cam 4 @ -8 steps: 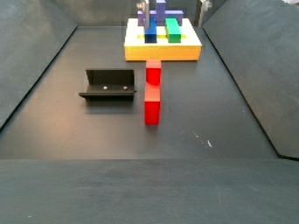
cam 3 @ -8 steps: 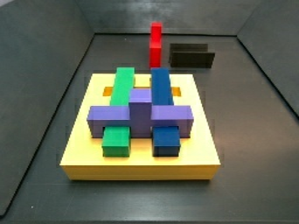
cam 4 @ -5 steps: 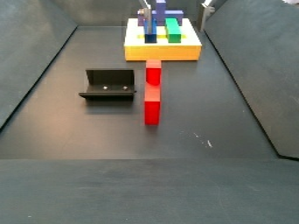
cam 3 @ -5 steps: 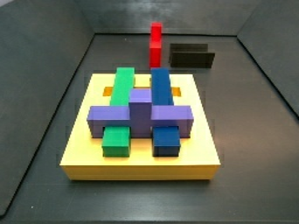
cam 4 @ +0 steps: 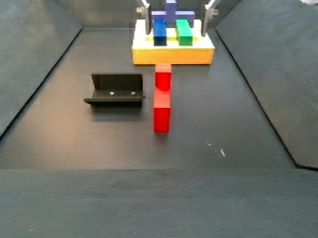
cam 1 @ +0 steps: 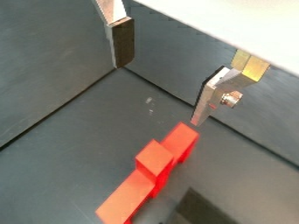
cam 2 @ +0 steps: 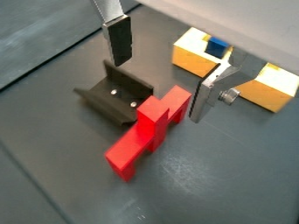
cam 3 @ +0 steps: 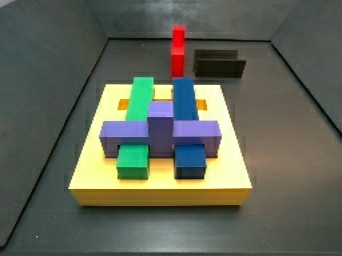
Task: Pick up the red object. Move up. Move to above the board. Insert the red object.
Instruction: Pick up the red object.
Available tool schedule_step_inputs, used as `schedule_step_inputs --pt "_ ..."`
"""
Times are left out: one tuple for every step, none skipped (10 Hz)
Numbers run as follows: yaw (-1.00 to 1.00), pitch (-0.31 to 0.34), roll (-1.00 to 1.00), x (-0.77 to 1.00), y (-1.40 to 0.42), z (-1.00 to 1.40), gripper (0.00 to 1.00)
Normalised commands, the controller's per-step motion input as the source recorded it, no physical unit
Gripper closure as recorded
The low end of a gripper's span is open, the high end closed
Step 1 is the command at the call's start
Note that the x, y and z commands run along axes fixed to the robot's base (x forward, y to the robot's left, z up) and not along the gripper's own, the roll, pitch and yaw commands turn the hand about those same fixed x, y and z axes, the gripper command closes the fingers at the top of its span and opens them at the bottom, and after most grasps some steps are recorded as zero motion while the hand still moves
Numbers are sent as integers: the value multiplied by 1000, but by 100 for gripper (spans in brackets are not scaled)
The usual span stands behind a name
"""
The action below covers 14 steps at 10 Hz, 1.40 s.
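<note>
1. Wrist view: gripper (cam 1: 163,74) has its two silver fingers (cam 1: 121,41) spread wide, nothing between them. The red object (cam 1: 149,171) lies flat on the dark floor, past the fingertips and clear of both pads. No contact.
2. Other wrist view: same gripper (cam 2: 163,72), jaws apart and empty. Red object (cam 2: 147,131) sits under the gap, nearer the finger with the screw; the fixture (cam 2: 114,99) is just beside the red object's far flank. A piece of the board (cam 2: 190,54) shows beyond the fingers.
3. Side view: red object (cam 3: 178,51) on the floor behind the board (cam 3: 163,187), next to the fixture (cam 3: 219,64). Gripper not visible here.
4. Other side view: red object (cam 4: 162,100) lies right of the fixture (cam 4: 113,92), in front of the board (cam 4: 173,54), untouched. Finger tips barely show at the top edge, above the board.
5. Progress, my read: nothing done yet. Pick, lift, move over the board and insert are all left.
</note>
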Motion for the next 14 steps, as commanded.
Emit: schedule_step_inputs --pt "-983 3 -109 57 -26 0 0" --pt "-989 0 -127 63 -6 0 0" --pt "-943 0 -161 114 0 34 0" --pt "-934 0 -197 94 -11 29 0" --pt "-943 0 -194 51 -31 23 0" --pt "-949 0 -171 51 -43 0 0" --pt "-971 0 -160 34 -43 0 0" --pt "-989 0 -131 31 -49 0 0" --pt "-991 0 -117 29 -51 0 0" --pt "-997 0 -99 26 -51 0 0" --pt "-974 0 -123 43 -63 63 0" --pt "-940 0 -101 86 -77 26 0" --pt "-920 0 -109 111 -74 37 0" --pt "-929 0 -67 97 -80 0 0"
